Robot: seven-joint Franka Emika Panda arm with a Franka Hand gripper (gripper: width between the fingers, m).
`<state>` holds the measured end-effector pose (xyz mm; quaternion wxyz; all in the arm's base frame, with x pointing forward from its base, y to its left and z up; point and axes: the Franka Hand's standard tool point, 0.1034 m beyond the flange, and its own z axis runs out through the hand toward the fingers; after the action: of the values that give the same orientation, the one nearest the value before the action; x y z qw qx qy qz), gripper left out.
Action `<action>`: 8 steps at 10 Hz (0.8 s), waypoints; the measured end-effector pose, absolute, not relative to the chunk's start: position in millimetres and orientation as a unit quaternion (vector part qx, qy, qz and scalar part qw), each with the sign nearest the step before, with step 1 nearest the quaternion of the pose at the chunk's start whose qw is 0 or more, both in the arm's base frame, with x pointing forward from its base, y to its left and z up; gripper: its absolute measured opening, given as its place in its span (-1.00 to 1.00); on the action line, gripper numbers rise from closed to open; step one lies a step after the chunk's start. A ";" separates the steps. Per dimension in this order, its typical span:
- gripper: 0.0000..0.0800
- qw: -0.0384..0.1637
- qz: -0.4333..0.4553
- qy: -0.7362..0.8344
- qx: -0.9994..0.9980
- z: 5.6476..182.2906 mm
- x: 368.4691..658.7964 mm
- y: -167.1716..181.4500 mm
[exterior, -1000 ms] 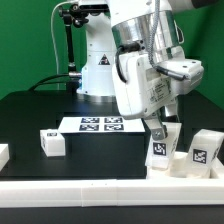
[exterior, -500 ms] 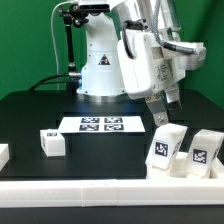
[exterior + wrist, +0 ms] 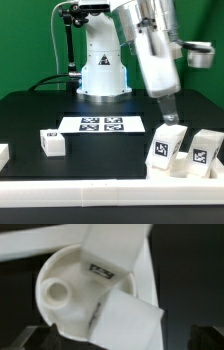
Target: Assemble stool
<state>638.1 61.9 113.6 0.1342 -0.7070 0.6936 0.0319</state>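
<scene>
Stool, part-assembled. Front of table (image 3: pixel 25 110), 4 o'clock in exterior view: tilted leg (image 3: pixel 164 150) and second leg (image 3: pixel 203 150) stood on seat (image 3: pixel 62 288), their seating apparently unfinished. At 8 o'clock: third leg (image 3: pixel 52 143) lay loose, apparently unfitted. Hand (image 3: pixel 172 116) hung just above tilted leg, fingers apart, empty.

White legs (image 3: pixel 168 147) carry black-and-white square tags (image 3: pixel 160 152) on a black table (image 3: pixel 25 115).
</scene>
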 end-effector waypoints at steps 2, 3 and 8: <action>0.62 0.118 0.019 0.587 -0.801 118.2 643.0 64.3; 0.62 0.117 0.013 0.542 -0.832 118.8 645.3 65.3; 0.62 0.116 -0.008 0.385 -0.915 117.5 645.0 63.9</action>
<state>645.0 63.9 117.5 0.1164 -0.9153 0.3854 -0.0085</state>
